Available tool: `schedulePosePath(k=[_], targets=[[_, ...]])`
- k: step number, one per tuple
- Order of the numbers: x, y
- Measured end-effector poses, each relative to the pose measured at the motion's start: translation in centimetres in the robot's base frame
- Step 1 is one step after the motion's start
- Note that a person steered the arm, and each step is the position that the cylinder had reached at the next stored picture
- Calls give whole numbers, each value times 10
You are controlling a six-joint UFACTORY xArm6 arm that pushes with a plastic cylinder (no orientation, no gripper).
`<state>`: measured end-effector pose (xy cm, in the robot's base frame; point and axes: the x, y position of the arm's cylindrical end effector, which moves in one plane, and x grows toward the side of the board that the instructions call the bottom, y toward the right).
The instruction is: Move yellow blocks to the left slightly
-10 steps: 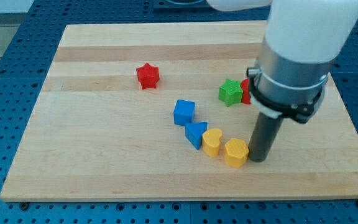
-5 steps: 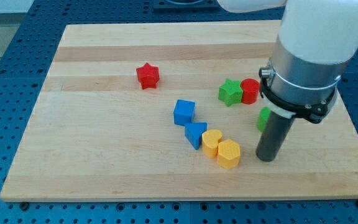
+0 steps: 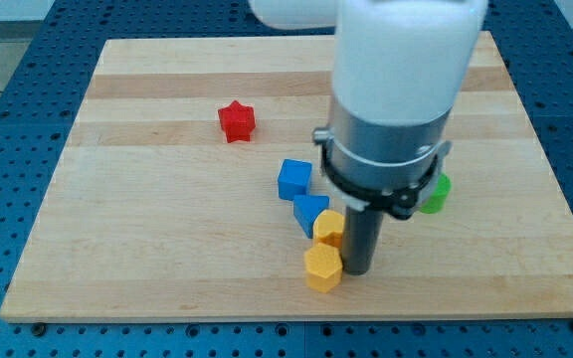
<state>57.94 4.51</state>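
Note:
A yellow hexagon block (image 3: 322, 267) lies near the board's bottom edge. A second yellow block (image 3: 328, 227), partly hidden by the rod, sits just above it and touches a blue triangular block (image 3: 309, 212). My tip (image 3: 358, 270) rests on the board right against the right side of the yellow hexagon, below the other yellow block. The arm's wide body hides the board above the tip.
A blue cube (image 3: 293, 180) sits above the blue triangular block. A red star (image 3: 236, 121) lies toward the view's top left. A green block (image 3: 433, 193) peeks out right of the arm. The wooden board (image 3: 117, 239) lies on a blue perforated table.
The rod has swept to the view's left, pushing the yellow hexagon left and slightly down. The arm now covers the green star and red block that showed before.

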Motion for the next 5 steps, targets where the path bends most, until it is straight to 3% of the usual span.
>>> schedulePosePath(k=[1,3,5], targets=[[5,-18],[15,45],[-4,77]])
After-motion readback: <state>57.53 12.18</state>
